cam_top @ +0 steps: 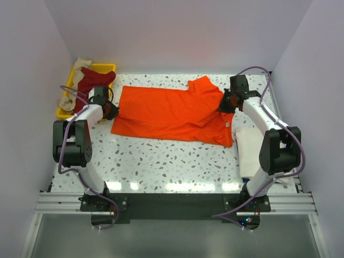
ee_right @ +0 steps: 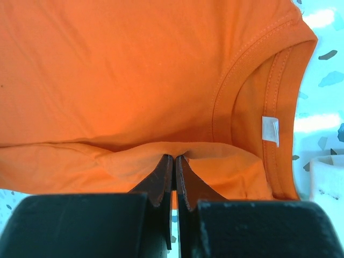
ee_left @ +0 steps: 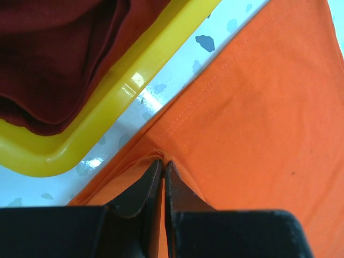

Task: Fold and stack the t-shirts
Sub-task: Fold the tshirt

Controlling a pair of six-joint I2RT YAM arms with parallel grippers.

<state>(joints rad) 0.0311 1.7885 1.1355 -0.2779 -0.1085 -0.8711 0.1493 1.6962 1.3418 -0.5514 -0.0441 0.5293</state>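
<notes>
The bright orange t-shirt [cam_top: 172,113] lies spread across the middle of the table, one sleeve pointing to the back. My left gripper [cam_top: 113,112] is at its left hem edge, beside the yellow tray. In the left wrist view its jaws [ee_left: 163,163] pinch a small pucker of the orange cloth [ee_left: 258,107]. My right gripper [cam_top: 223,105] is at the shirt's right end near the collar. In the right wrist view it [ee_right: 174,157] is shut on a raised fold of the orange t-shirt [ee_right: 123,70], left of the white tag [ee_right: 270,129].
A yellow tray [cam_top: 102,66] at the back left holds a dark red t-shirt [cam_top: 94,79] and a beige t-shirt [cam_top: 80,64]; its rim [ee_left: 134,70] is close to my left fingers. A cream-white folded t-shirt [cam_top: 248,150] lies by the right arm. White walls enclose the table.
</notes>
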